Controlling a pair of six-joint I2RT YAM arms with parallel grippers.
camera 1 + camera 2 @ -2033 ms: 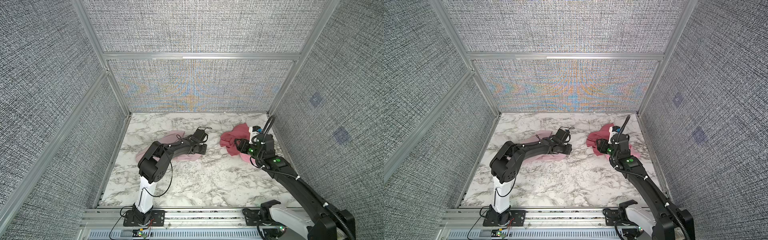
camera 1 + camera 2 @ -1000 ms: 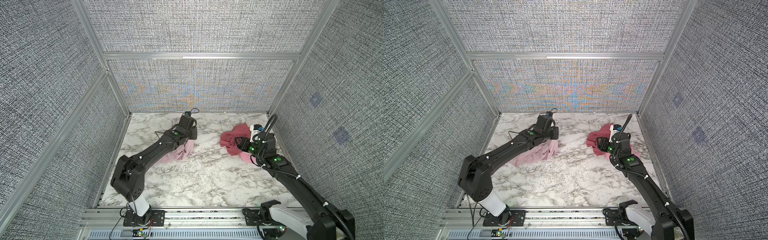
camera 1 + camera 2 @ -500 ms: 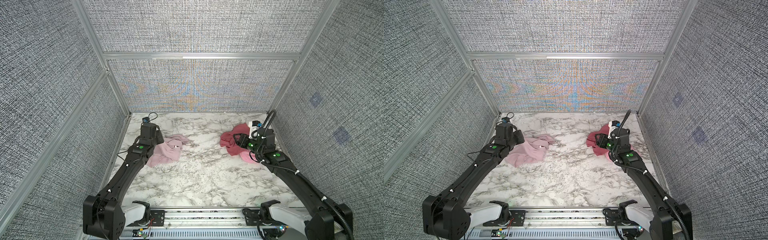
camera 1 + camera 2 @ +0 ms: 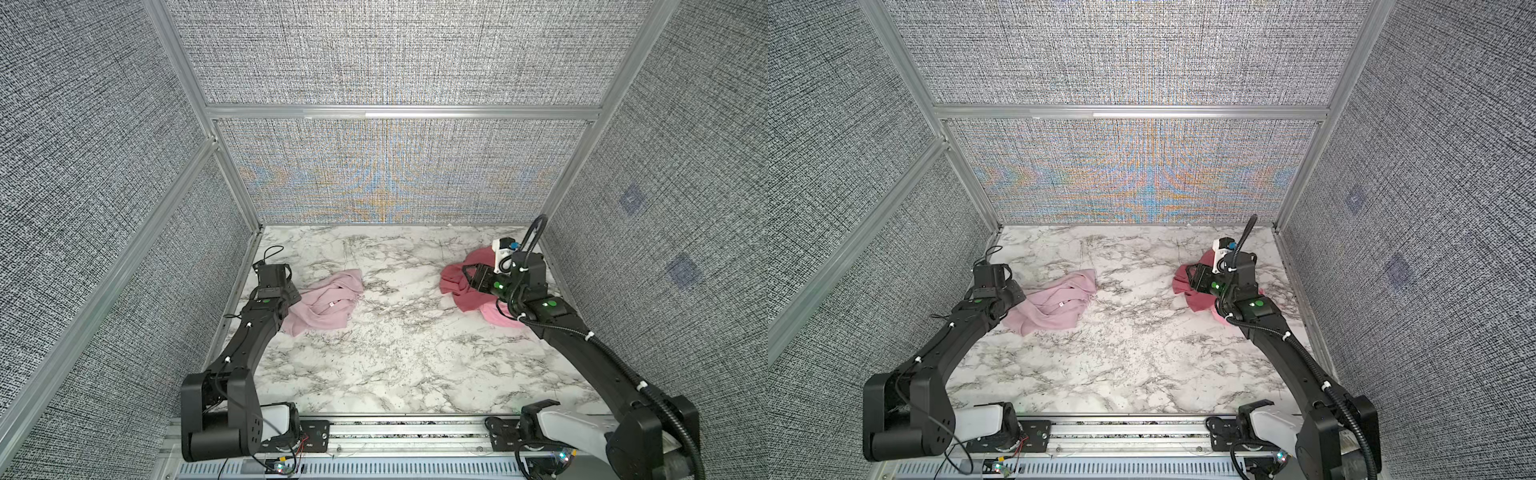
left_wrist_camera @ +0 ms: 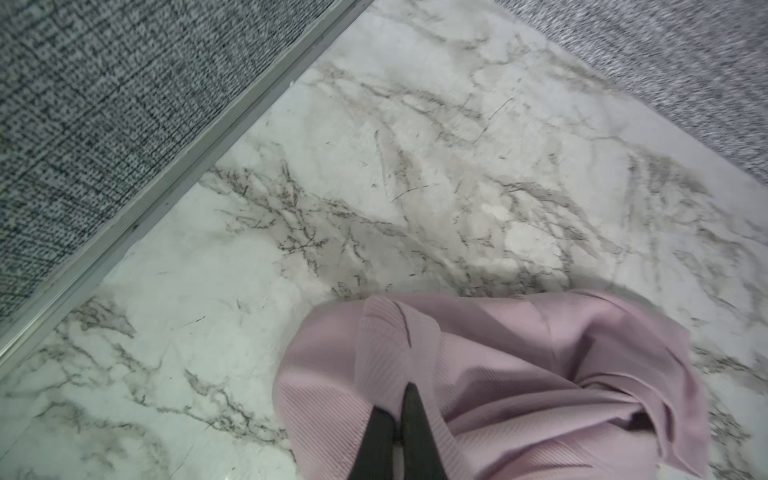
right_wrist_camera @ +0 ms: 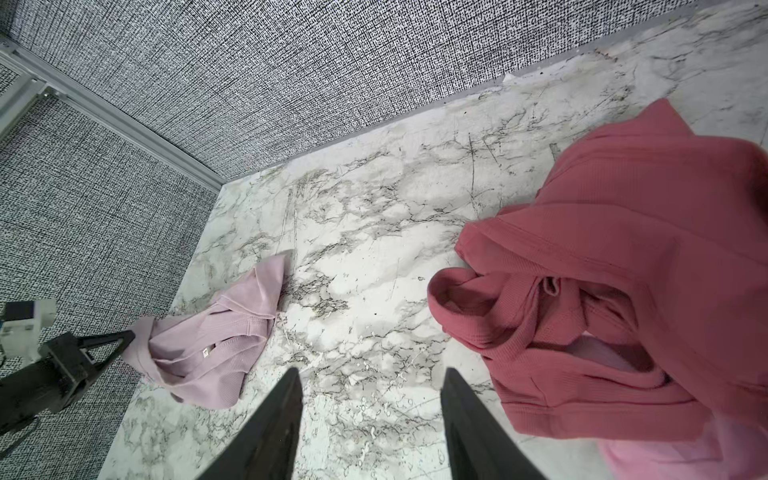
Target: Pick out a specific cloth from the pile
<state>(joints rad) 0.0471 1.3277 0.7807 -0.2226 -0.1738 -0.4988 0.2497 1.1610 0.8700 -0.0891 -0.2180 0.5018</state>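
A: the cloth?
B: soft ribbed knit, matt. the pile too, fine-ribbed knit.
A: tabletop?
B: marble-look, smooth, faint sheen. walls rough woven fabric, rails brushed metal. right gripper matt black plastic.

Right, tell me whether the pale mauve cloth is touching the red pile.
No, the cloth lies apart from the pile, with bare marble between them.

The right gripper hangs with jaws apart over the marble tabletop, between the rose-red pile and the mauve cloth, whose corner the left gripper pinches.
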